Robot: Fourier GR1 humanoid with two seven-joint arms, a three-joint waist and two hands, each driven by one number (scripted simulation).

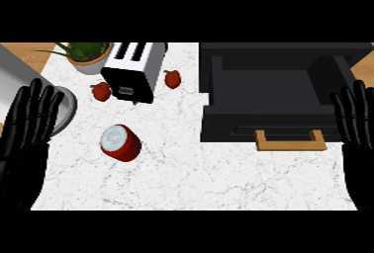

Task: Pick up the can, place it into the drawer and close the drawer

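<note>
On the left the red can (120, 143) stands upright; both my hands, left (29, 123) and right (355, 123), are flat open, so I think it may tip from my grab, away from the drawer (270, 84)

The left hand (27, 118) rests at the view's left edge, palm open, fingers straight and pointing up; the right hand (356, 121) rests at the right edge in the same pose, fingers straight, holding nothing.

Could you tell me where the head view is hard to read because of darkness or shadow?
Head view: the open drawer is uniformly black, so its inside depth is hard to read; both black robot hands, left and right, lack surface detail; the can and marble counter are evenly lit.
</note>
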